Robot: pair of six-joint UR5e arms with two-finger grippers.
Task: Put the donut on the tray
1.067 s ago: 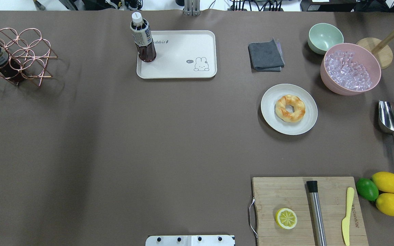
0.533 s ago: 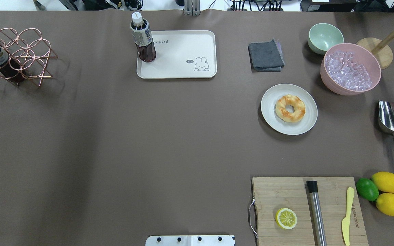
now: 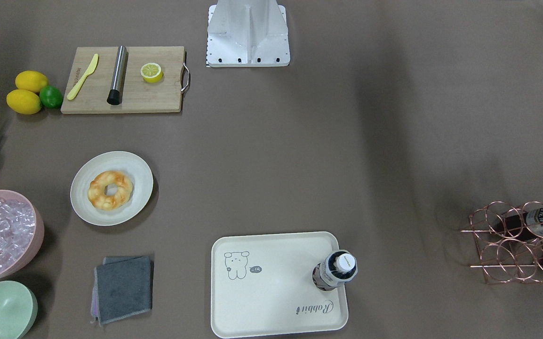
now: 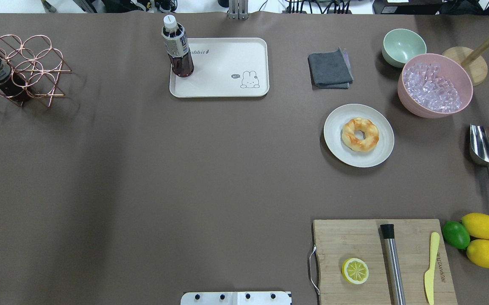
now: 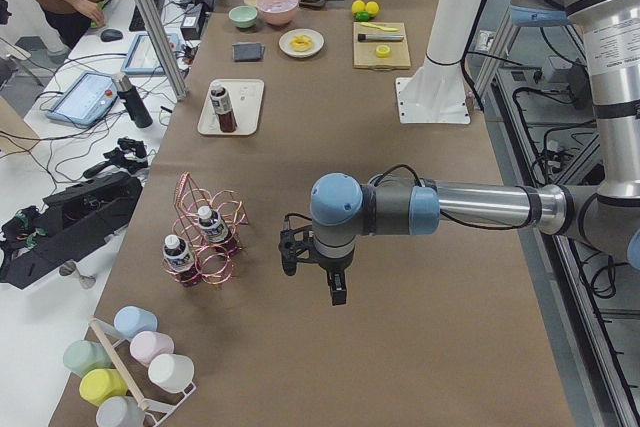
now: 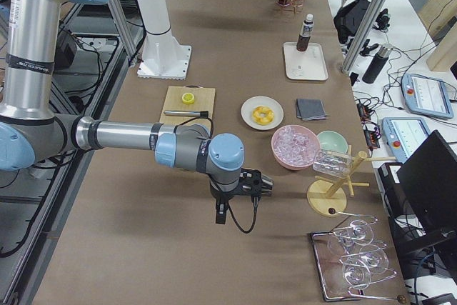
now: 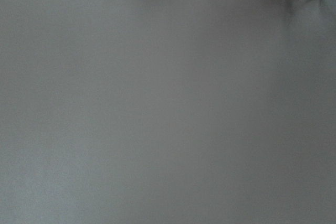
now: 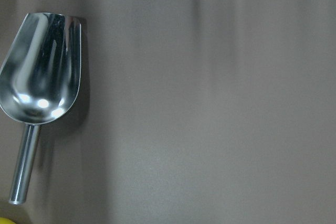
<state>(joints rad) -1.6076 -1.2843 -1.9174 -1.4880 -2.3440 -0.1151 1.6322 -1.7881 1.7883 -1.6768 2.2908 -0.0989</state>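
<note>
Donut (image 4: 360,134) is seen lying flat at the middle of a round off-white plate (image 4: 337,150), on the robot's right half of the table (image 4: 185,169). It is touched by neither gripper. The cream tray (image 4: 223,63) is set well apart from the plate, farther from the robot and toward its left. A dark drink bottle (image 4: 177,51) is stood upright on the tray's left end, and the rabbit drawing is found near its right end; the span between them is bare.

A folded grey cloth (image 4: 330,68) is laid between the tray and a pink bowl (image 4: 414,108) filled with clear cubes. A steel scoop (image 4: 487,146) is placed just beyond the plate on the right. A wooden cutting board (image 4: 346,241) carrying a lemon half (image 4: 355,270) is set nearer the robot.

The left gripper (image 5: 338,293) is shown only in the exterior left view, held above the table beside a copper wire rack (image 5: 205,242). The right gripper (image 6: 264,184) is shown only in the exterior right view, held over the table near the pink bowl. Whether either pair of fingers is spread or pressed together cannot be told.
</note>
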